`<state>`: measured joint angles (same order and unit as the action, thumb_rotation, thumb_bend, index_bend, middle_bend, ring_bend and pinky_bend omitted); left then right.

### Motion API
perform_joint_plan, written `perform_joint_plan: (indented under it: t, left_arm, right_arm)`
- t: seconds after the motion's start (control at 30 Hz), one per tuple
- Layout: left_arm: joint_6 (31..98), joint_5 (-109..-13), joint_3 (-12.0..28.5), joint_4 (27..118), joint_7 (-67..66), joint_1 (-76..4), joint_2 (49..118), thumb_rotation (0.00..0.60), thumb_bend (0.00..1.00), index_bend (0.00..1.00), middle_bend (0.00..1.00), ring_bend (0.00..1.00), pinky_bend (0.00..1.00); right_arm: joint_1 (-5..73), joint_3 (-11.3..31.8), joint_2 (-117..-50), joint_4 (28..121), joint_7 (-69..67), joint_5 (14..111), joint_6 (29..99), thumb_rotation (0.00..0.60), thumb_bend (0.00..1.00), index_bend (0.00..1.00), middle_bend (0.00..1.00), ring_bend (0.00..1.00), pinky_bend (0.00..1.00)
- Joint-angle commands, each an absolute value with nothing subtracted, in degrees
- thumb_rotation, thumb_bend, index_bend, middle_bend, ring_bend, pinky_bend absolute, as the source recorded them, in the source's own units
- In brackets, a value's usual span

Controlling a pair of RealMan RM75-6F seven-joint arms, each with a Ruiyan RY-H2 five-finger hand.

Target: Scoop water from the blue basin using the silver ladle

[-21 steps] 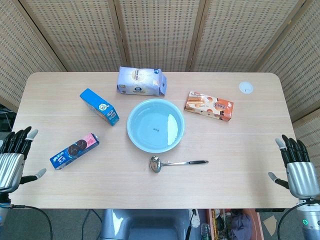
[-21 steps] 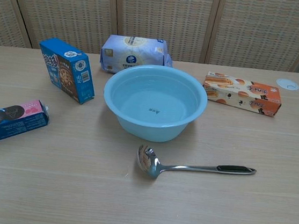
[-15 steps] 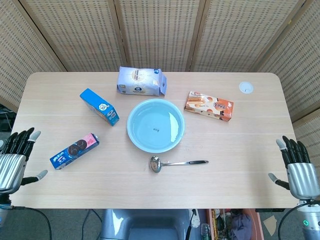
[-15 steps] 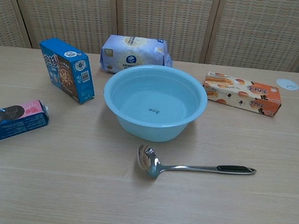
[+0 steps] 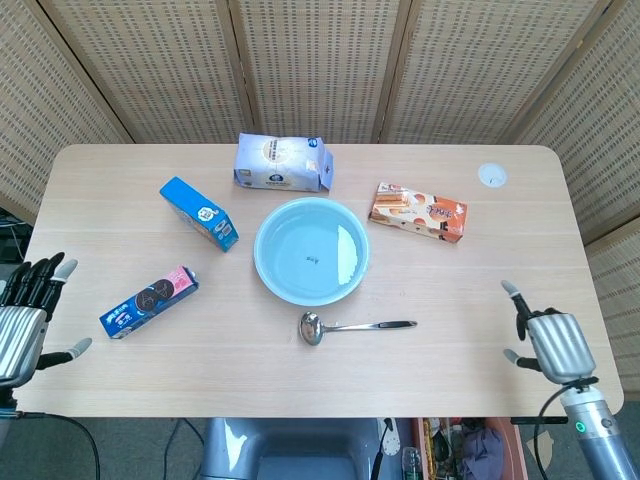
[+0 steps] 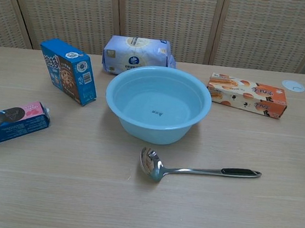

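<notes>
A light blue basin point(image 5: 311, 250) point(image 6: 158, 102) holding water stands mid-table. Just in front of it lies the silver ladle point(image 5: 350, 326) point(image 6: 190, 170), bowl to the left, black-tipped handle pointing right. My right hand point(image 5: 549, 342) hovers over the table's front right corner, well to the right of the ladle's handle, fingers apart and holding nothing. My left hand point(image 5: 24, 314) hangs off the table's left edge, fingers spread and empty. Neither hand shows in the chest view.
A white-blue tissue pack point(image 5: 282, 162) lies behind the basin. An orange biscuit box point(image 5: 418, 212) sits to its right, a blue cookie box point(image 5: 199, 213) to its left, and an Oreo pack point(image 5: 149, 301) at front left. A small white disc point(image 5: 491, 175) lies far right.
My right hand has moved left and inward from beside the table edge to over the front right corner. The left hand barely shifted. Ladle and basin have not moved.
</notes>
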<state>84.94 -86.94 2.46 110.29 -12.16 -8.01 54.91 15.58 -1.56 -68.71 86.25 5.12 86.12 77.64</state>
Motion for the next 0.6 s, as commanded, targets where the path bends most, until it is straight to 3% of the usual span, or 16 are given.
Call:
perform_joint_plan:
  t: [0.03,0.17,0.37,0.6]
  left_arm:
    - [84.88,-86.97,2.48,110.18,-12.05,-8.02,54.97,0.600,0.00,0.00,0.00,0.00,0.00]
    - [84.47,-87.17,2.46,109.78,-11.30,-8.19,55.00,0.600,0.00,0.00,0.00,0.00,0.00]
    - [84.19,-87.36,2.38,109.33,-10.84,-8.24,54.99,0.600,0.00,0.00,0.00,0.00,0.00]
    - [83.57,-86.92,2.37,109.25,-11.62,-8.42,55.42,0.600,0.00,0.00,0.00,0.00,0.00]
  right_arm:
    - [21.40,-0.30,-69.03,92.08,14.25,80.54,66.23,0.600,0.00,0.00,0.92,0.91,1.00]
    - [24.06,1.97,-73.00,93.58,19.58,72.40,60.29,0.600,0.00,0.09,0.95,0.94,1.00]
    - [26.87,4.26,-79.83,93.18,27.32,64.40,57.95,0.600,0.00,0.27,0.97,0.95,1.00]
    - [30.06,6.96,-86.91,91.73,34.12,57.88,58.40,0.600,0.13,0.38,0.99,0.97,1.00]
